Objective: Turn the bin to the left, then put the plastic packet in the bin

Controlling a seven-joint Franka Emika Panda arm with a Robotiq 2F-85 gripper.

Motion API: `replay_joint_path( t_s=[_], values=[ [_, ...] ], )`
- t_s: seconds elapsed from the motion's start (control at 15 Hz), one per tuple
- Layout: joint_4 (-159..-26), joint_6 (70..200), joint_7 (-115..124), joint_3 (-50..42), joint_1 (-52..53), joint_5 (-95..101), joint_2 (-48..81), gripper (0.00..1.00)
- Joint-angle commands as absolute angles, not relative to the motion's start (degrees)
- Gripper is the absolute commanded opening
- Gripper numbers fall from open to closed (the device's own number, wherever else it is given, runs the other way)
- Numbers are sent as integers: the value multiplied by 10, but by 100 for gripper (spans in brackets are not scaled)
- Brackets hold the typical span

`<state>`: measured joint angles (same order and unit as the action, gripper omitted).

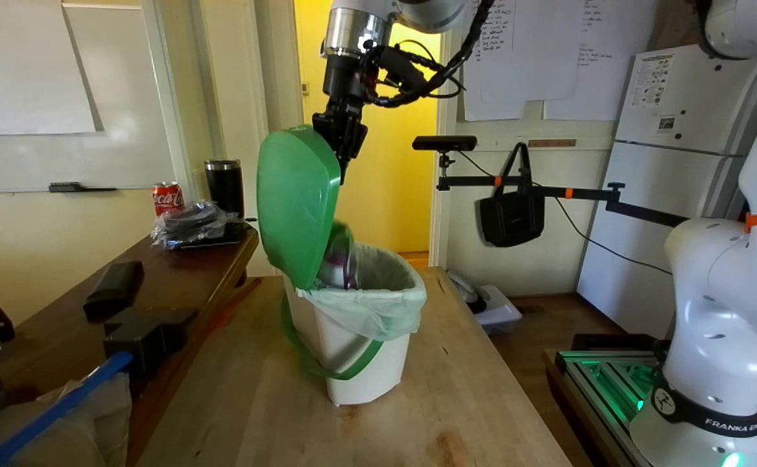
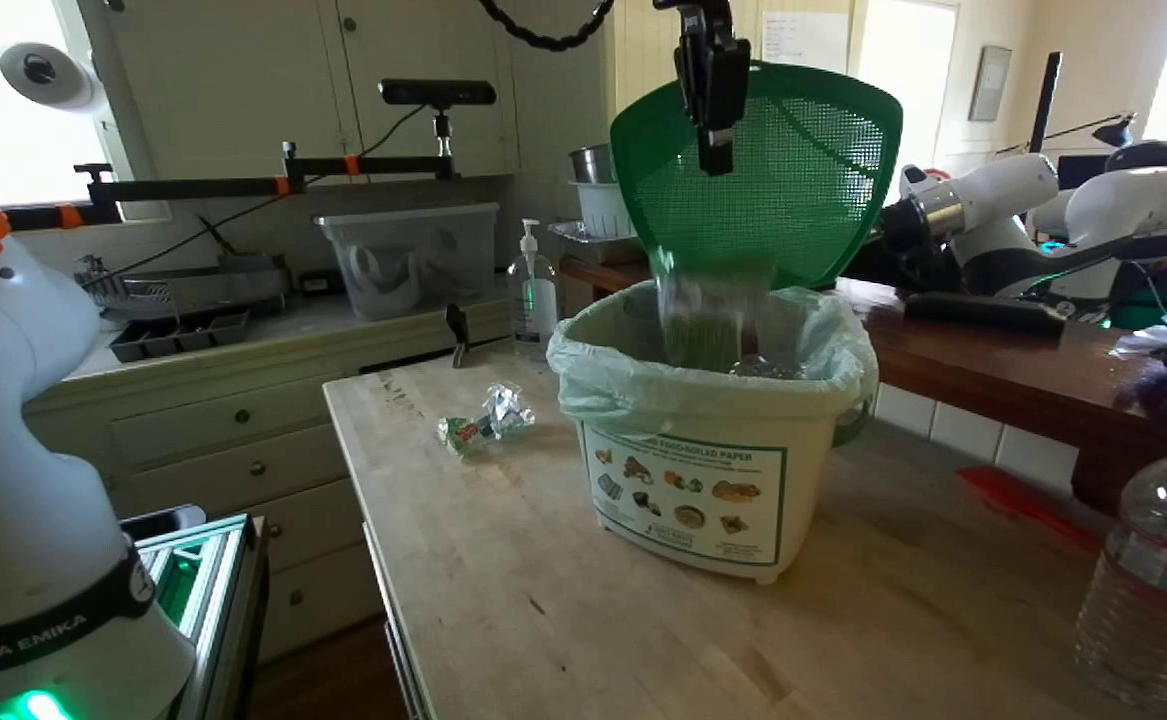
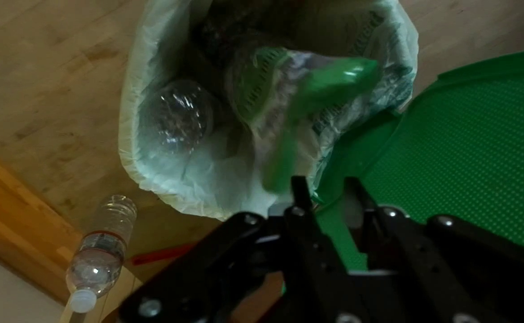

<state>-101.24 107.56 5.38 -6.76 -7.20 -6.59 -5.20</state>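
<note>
The white bin stands upright on the wooden table, its picture label facing an exterior view. Its green lid is raised and a pale green liner covers the rim. The plastic packet, green and white with purple, is in the bin's mouth, clear of the fingers. It is blurred in both exterior views, at the packet and the packet. My gripper is partly open and empty. In the exterior views the gripper is above the bin, beside the lid, and the gripper points down.
A crumpled shiny wrapper lies on the table near the bin. A water bottle stands at the table's near side. A red object lies by the raised dark wooden shelf. A soap dispenser stands behind. A clear round object is inside the bin.
</note>
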Motion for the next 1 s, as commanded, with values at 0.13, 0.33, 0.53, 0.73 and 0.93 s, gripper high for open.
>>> replay_joint_path(
  t_s=[0.13, 0.33, 0.53, 0.73, 0.93],
  values=[
    [-1039, 1091, 44, -75, -73, -83, -84, 73],
    [-1043, 1086, 39, -79, -74, -86, -93, 95],
    [-1051, 1074, 32, -86, -76, -84, -104, 100],
    [-1055, 1064, 20, -93, -80, -77, -107, 100],
    [-1062, 1062, 6, -101, -85, -73, -107, 99]
  ],
)
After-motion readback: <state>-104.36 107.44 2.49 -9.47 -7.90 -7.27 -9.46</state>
